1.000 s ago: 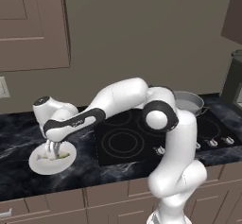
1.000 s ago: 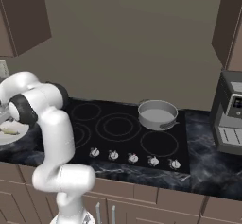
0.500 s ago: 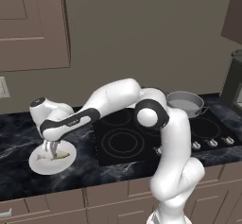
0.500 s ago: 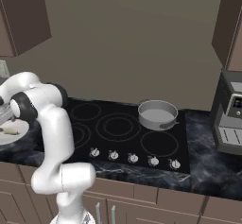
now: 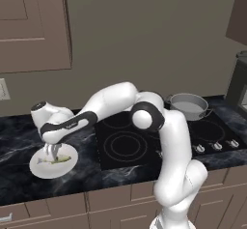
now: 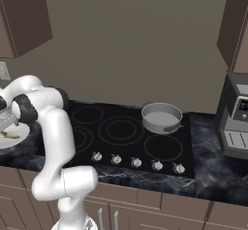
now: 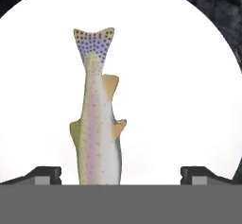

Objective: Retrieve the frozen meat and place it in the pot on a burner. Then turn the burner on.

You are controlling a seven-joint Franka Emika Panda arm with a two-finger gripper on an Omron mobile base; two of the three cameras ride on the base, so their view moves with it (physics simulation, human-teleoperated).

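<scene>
Tool (image 5: 51,151) lowered since a second ago, now just above frozen meat (image 7: 98,124) on white plate (image 5: 38,169); fingers spread wide, straddling fish. Plate on counter (image 5: 19,184), pot (image 6: 161,118) at 3 o'clock on burner. Grasp looks imminent.

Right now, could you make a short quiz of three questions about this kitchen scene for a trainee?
1. True or false: the frozen meat lies on the white plate.
2. Where is the pot? A) on the plate B) on a rear burner of the stove C) in the gripper
3. The gripper's jaws stand ____ above the fish.

Key: 1 true; 2 B; 3 open
</scene>
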